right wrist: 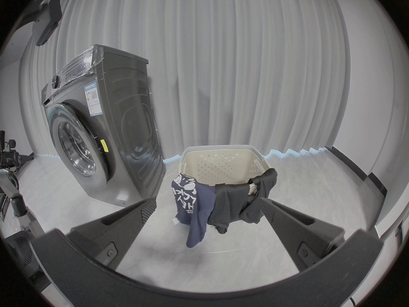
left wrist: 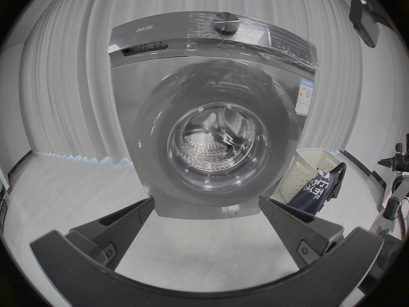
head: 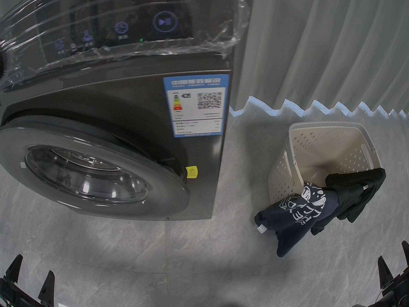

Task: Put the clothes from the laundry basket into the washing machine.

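- Beside the washing machine, to its right and just apart on the floor: pale laundry basket, upright, with its open top within easy reach of the arms.
- Draped over the basket's near rim: navy printed T-shirt, mostly outside and hanging toward the floor. Touching it, a black garment, half in and half out. Probably easy to pinch at the rim, with no digging inside.
- On the machine's front: round door, apparently slightly ajar, with the drum visible through the glass and seemingly bare. Likely to need opening wider before any loading.
- Low and facing the door, well apart from it: left gripper, jaws spread, holding nothing. Well placed for the door, by the look of it.
- Low and facing the basket, near the clothes but short of them: right gripper, jaws spread, empty.
- Task seemingly at its very start, with both garments to move.
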### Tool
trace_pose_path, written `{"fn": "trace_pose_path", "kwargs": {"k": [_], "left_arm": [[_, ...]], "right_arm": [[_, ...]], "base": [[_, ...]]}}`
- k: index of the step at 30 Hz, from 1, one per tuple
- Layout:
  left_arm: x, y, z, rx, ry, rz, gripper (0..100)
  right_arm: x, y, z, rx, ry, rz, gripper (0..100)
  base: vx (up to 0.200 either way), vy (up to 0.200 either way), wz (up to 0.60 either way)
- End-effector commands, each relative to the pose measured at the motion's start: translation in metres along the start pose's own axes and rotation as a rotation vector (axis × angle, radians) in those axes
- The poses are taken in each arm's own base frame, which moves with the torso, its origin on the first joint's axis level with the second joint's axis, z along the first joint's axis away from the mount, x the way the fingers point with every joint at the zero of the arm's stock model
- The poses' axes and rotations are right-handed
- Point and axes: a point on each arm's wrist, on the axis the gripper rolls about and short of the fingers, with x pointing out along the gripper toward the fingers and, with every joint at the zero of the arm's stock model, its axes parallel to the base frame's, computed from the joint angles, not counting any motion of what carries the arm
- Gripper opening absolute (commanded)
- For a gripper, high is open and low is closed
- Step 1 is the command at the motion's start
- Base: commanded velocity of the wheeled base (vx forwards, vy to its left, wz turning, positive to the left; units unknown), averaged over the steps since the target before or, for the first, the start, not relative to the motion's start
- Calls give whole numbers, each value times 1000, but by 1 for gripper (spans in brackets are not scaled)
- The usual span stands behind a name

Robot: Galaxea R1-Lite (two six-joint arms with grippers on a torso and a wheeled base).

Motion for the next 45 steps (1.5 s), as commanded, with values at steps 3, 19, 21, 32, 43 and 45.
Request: {"fn": "trace_pose_path", "kwargs": {"k": [3, 19, 21, 32, 43, 45], "left_arm": [[0, 0, -5, 2, 2, -3, 100], [0, 0, -5, -1, 2, -3, 100], [0, 0, -5, -1, 2, -3, 100], [0, 0, -5, 0, 2, -1, 100], [0, 0, -5, 0, 2, -1, 100], [0, 0, -5, 0, 2, -1, 100]], "right_arm": [[0, 0, -5, -1, 0, 0, 100], [0, 0, -5, -1, 0, 0, 100], [0, 0, -5, -1, 0, 0, 100], [0, 0, -5, -1, 0, 0, 100], [0, 0, -5, -1, 0, 0, 100], [0, 0, -5, -1, 0, 0, 100]], "base": [[0, 0, 0], [0, 100, 0], [0, 200, 0], [0, 200, 0], [0, 200, 0], [0, 200, 0]]}}
